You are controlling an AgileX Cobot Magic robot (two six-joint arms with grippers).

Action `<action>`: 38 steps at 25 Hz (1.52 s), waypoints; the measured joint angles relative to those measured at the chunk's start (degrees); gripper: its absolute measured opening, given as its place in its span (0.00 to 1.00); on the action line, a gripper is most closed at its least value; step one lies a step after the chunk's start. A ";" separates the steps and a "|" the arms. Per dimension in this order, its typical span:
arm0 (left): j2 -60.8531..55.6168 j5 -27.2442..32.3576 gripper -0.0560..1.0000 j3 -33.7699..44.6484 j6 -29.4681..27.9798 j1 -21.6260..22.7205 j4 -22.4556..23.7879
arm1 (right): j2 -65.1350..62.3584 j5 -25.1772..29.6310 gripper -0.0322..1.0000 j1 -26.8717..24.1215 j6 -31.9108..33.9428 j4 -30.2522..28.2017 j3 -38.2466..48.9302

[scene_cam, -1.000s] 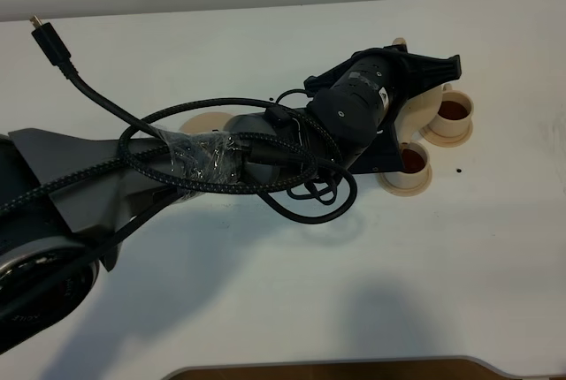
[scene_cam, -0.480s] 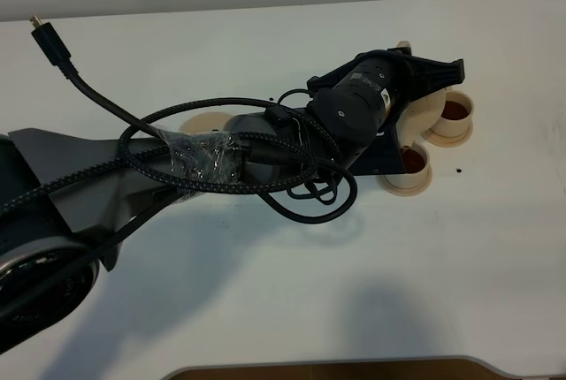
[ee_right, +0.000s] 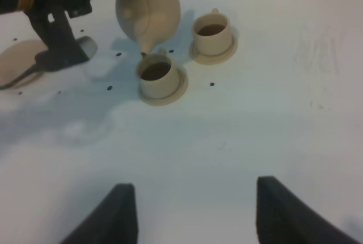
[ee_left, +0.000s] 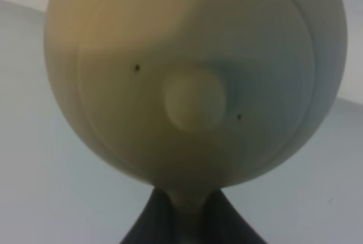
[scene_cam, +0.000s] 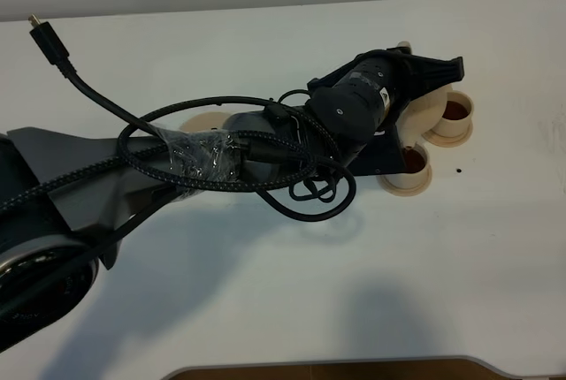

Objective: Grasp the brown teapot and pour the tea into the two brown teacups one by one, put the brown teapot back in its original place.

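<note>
My left gripper (scene_cam: 416,79) is shut on the handle of the brown teapot (ee_right: 148,7), which hangs tilted with its spout just above the near teacup (ee_right: 156,78). The left wrist view is filled by the teapot's lid and knob (ee_left: 194,97). In the exterior view the teapot (scene_cam: 424,106) mostly hides behind the arm. Both teacups hold dark tea: the near cup (scene_cam: 414,163) and the far cup (scene_cam: 455,113), each on its saucer. The wide saucer (scene_cam: 205,120) lies bare, partly under the arm, and shows at the edge of the right wrist view (ee_right: 14,62). My right gripper (ee_right: 193,210) is open and empty above bare table.
The left arm with its looped black cables (scene_cam: 221,155) stretches across the middle of the white table (scene_cam: 442,265). Small dark specks (ee_right: 212,84) lie around the cups. The table's front edge (scene_cam: 354,367) runs along the bottom.
Almost nothing has changed. The left gripper and teapot hold the same tilted pose over the near cup; the arm shifted by only a few pixels.
</note>
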 joint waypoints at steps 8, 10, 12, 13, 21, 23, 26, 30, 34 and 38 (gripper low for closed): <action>0.00 0.24 0.19 0.00 -9.18 0.68 -1.71 | 0.00 0.00 0.50 0.00 0.00 0.00 0.00; 0.00 1.01 0.19 0.00 -10.07 0.96 -4.46 | 0.00 0.00 0.50 0.00 0.00 0.00 0.00; 0.00 1.70 0.19 0.00 -10.28 1.34 -7.83 | 0.00 0.00 0.50 0.00 0.00 0.00 0.00; -0.20 1.82 0.19 0.00 -10.32 1.71 -9.75 | 0.00 0.00 0.50 0.00 0.00 0.00 0.00; -6.13 2.67 0.19 -0.14 -10.34 4.11 -28.93 | 0.00 0.00 0.50 0.00 0.00 0.00 0.00; -7.50 3.96 0.19 -0.14 -10.34 4.57 -35.51 | 0.00 0.00 0.50 0.00 0.00 0.00 0.00; -9.23 8.45 0.19 -0.14 -10.34 4.70 -46.28 | 0.00 0.00 0.50 0.00 0.00 0.00 0.00; -11.32 15.88 0.19 -0.14 -10.66 5.14 -61.84 | 0.00 0.00 0.50 0.00 0.00 0.00 0.00; -12.96 23.76 0.19 -0.18 -10.92 6.82 -80.42 | 0.00 0.00 0.50 0.00 0.00 0.00 0.00; -13.09 31.24 0.19 -0.18 -11.25 8.16 -94.44 | 0.00 0.00 0.50 0.00 0.00 0.00 0.00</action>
